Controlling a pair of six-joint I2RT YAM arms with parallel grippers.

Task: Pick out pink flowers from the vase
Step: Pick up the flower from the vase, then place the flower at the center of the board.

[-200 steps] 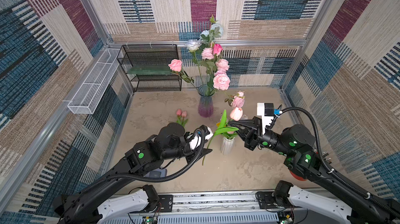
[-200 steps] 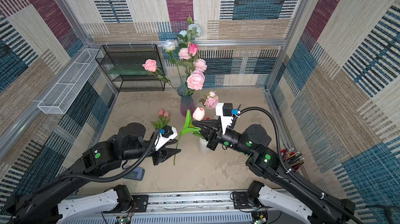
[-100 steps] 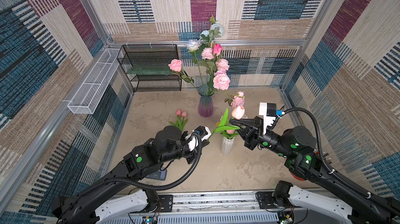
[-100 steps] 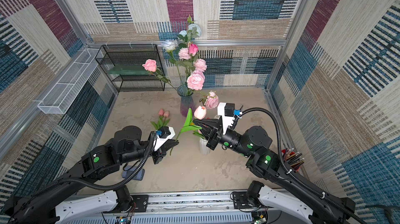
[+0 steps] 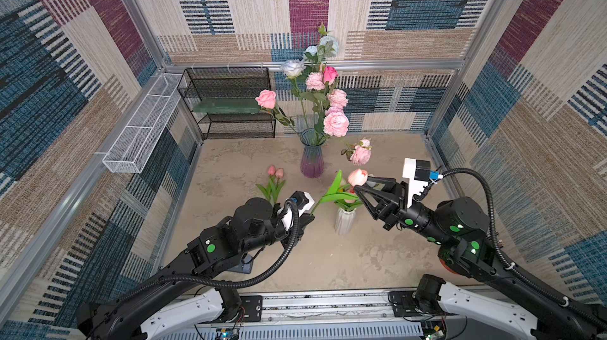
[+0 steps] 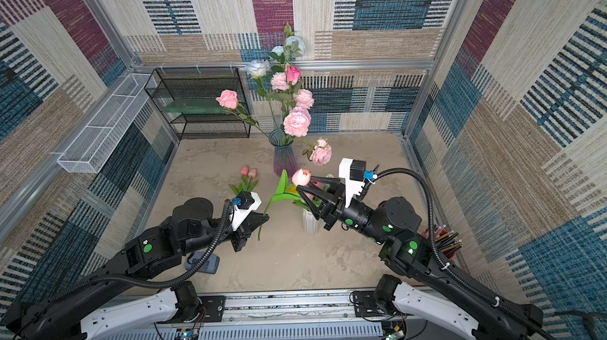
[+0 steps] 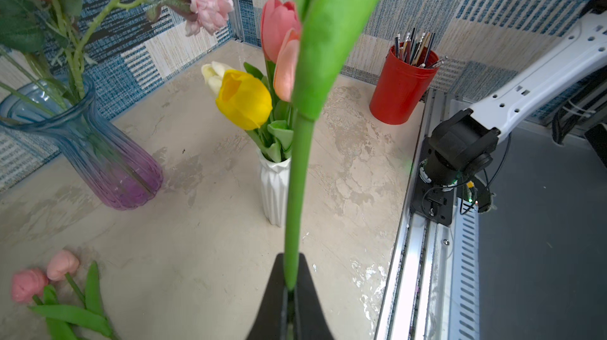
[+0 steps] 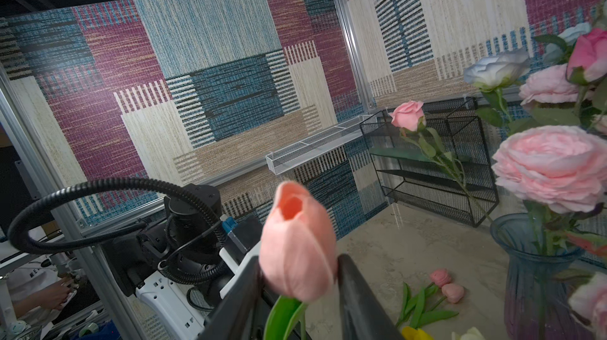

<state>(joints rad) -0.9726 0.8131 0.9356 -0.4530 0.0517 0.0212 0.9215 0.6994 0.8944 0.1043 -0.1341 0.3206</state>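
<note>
A pink tulip (image 5: 357,177) (image 6: 301,177) on a long green stem (image 7: 297,190) hangs tilted above the small white vase (image 5: 344,221) (image 7: 274,187). My left gripper (image 5: 308,218) (image 7: 290,285) is shut on the stem's lower end. My right gripper (image 5: 361,183) (image 8: 299,261) is open, its jaws standing on either side of the bloom (image 8: 297,249). The white vase holds more pink tulips (image 7: 279,26), a yellow one and a white one. Two pink tulips (image 5: 275,172) lie on the table. Pink roses (image 5: 335,123) stand in the tall glass vase (image 5: 312,157).
A black wire shelf (image 5: 230,102) stands at the back left, with a white mesh basket (image 5: 141,128) on the left wall. A red cup of pencils (image 6: 443,243) sits at the right edge. A small grey object (image 6: 203,263) lies under my left arm.
My left gripper has closed on the lower stem. My right gripper, which held the tulip just under the bloom, has opened. The tulip has hardly moved.
</note>
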